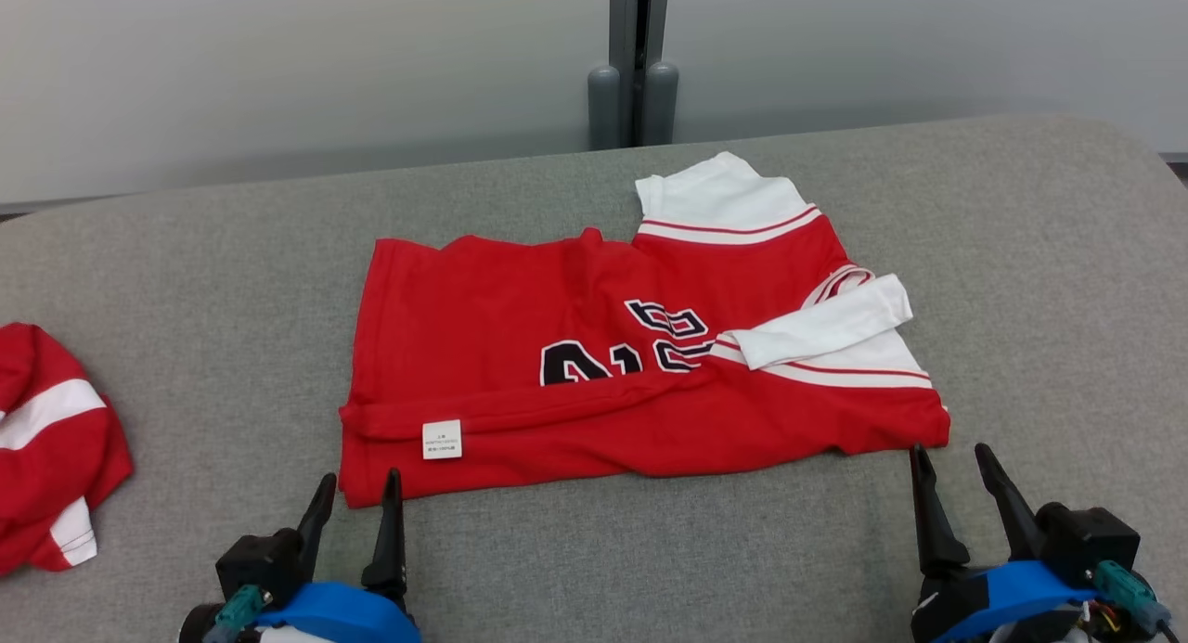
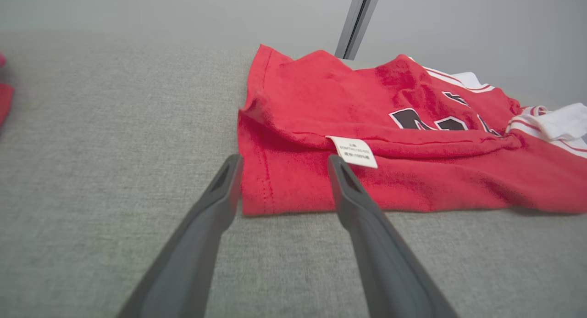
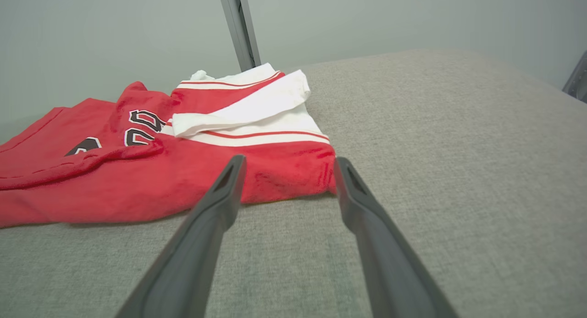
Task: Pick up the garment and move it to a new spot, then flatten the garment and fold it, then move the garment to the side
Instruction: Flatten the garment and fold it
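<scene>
My left claw (image 1: 360, 482) sits low at the near left corner of the garment (image 1: 594, 346). Its two dark fingers are spread apart and point away from me, with nothing between them. In my left wrist view the tips frame that corner. One tip lies just outside the side edge and the other is over the near hem, right below the white care label (image 2: 354, 151). I cannot tell whether either tip touches the cloth.

My right claw (image 1: 950, 452) mirrors it at the near right corner, also spread wide and empty, fingers angled forward and slightly down. In the head view its tips stop just short of the hem. In my right wrist view one finger crosses in front of the red edge while the other lines up with the corner itself. Both wrists are held close to the surface, and their blue housings (image 1: 339, 615) show at the bottom of the head view.

The garment is a red jersey with black numerals, lying across the middle of the grey padded table (image 1: 186, 253), its hem toward my left and its shoulders toward my right. A long fold of red cloth runs along its near side. One white sleeve (image 1: 826, 327) is folded across the body on the right. A second red and white garment (image 1: 46, 420) lies bunched at the far left, well apart from mine.
</scene>
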